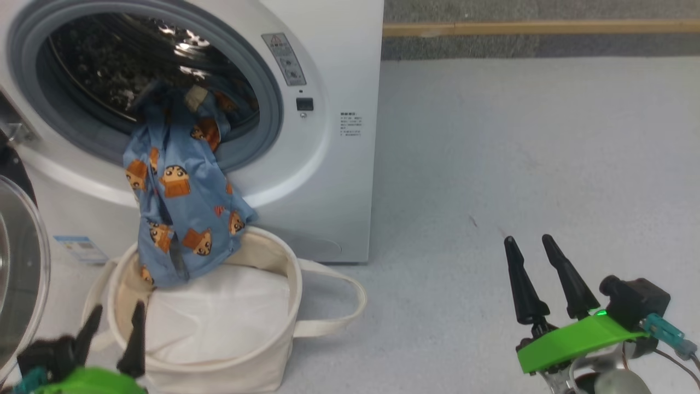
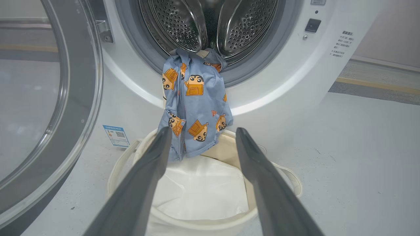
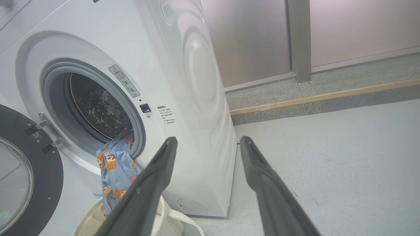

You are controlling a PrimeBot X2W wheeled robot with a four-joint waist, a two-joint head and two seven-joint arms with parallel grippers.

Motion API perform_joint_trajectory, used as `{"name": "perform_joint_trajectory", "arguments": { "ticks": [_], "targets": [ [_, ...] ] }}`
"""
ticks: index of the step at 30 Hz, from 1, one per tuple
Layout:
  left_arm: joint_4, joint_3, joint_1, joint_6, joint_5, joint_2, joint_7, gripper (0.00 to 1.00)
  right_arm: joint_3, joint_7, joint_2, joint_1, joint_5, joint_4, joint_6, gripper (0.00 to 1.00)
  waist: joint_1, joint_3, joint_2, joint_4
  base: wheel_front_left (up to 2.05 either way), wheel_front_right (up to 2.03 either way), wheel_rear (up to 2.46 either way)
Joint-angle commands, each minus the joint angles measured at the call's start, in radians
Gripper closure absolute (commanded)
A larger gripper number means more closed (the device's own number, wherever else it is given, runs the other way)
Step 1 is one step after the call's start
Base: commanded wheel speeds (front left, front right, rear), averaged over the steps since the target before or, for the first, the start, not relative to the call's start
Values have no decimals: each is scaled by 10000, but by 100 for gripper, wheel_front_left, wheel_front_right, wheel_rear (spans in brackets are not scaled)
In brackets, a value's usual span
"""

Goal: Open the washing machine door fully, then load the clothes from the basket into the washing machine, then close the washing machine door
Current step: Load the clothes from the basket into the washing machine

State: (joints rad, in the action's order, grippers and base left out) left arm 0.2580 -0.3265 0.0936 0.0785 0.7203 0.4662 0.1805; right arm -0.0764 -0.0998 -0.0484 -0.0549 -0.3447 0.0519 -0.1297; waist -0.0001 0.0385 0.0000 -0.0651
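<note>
Plain white padding (image 1: 219, 317); pale speckled floor (image 1: 519, 153); a wood-coloured strip (image 1: 541, 27) at its far edge; a grey post (image 3: 298, 39), perhaps a partition frame.

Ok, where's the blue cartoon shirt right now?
In the head view the shirt hangs left of centre over the lower lip of the washer opening, its bottom end drooping into the cream basket just below.

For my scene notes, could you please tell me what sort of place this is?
Probably a laundry test area rather than a home: a white front-loading washing machine stands on a plain grey floor with a cream basket before it, and pale wall panels run behind.
</note>
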Motion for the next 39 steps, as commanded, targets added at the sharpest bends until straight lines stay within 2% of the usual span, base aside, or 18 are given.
{"name": "perform_joint_trajectory", "arguments": {
  "ticks": [1, 6, 7, 10, 15, 18, 22, 31, 39],
  "targets": [
    [180, 398, 1209, -173, 25, 344, -79, 0, -224, -94, -18, -460, -24, -442, -10, 0, 1, 345, 0, -24, 0, 0, 0],
    [1815, 170, 2813, -833, -16, 272, -258, 0, -333, -149, -18, -814, 14, -672, -10, 0, 1, 1193, 0, -218, 0, 0, 0],
    [2615, 18, 3502, -1057, -168, 309, -358, 0, -367, -199, -18, -984, -30, -759, -10, 0, 1, 1627, 0, -327, 0, 0, 0],
    [3814, -52, 4565, -1477, -130, 231, -380, 0, -427, -283, -18, -1258, -16, -865, -10, 0, 1, 2306, 0, -475, 0, 0, 0],
    [5725, -234, 6166, -1958, 52, 173, -425, 0, -485, -426, -18, -1722, 38, -1091, -10, 0, 1, 3446, 0, -738, 0, 0, 0],
    [6642, -323, 7046, -2063, 314, 211, -516, 0, -470, -489, -18, -2012, 74, -1362, -10, 0, 1, 4190, 0, -864, 0, 0, 0],
    [7153, -573, 7764, -2084, 608, 252, -568, 0, -417, -511, -18, -2263, 183, -1654, -10, 0, 1, 4879, 0, -954, 0, 0, 0],
    [7270, -1592, 9244, -2090, 1801, 795, -528, 0, -277, -318, -18, -2804, 613, -2616, -10, 0, 1, 6671, 0, -1009, 0, 0, 0],
    [7467, -2401, 10171, -2091, 2580, 1138, -117, 0, -315, -337, -18, -2939, 749, -2909, -10, 0, 1, 7466, 0, -981, 0, 0, 0]
  ]
}}
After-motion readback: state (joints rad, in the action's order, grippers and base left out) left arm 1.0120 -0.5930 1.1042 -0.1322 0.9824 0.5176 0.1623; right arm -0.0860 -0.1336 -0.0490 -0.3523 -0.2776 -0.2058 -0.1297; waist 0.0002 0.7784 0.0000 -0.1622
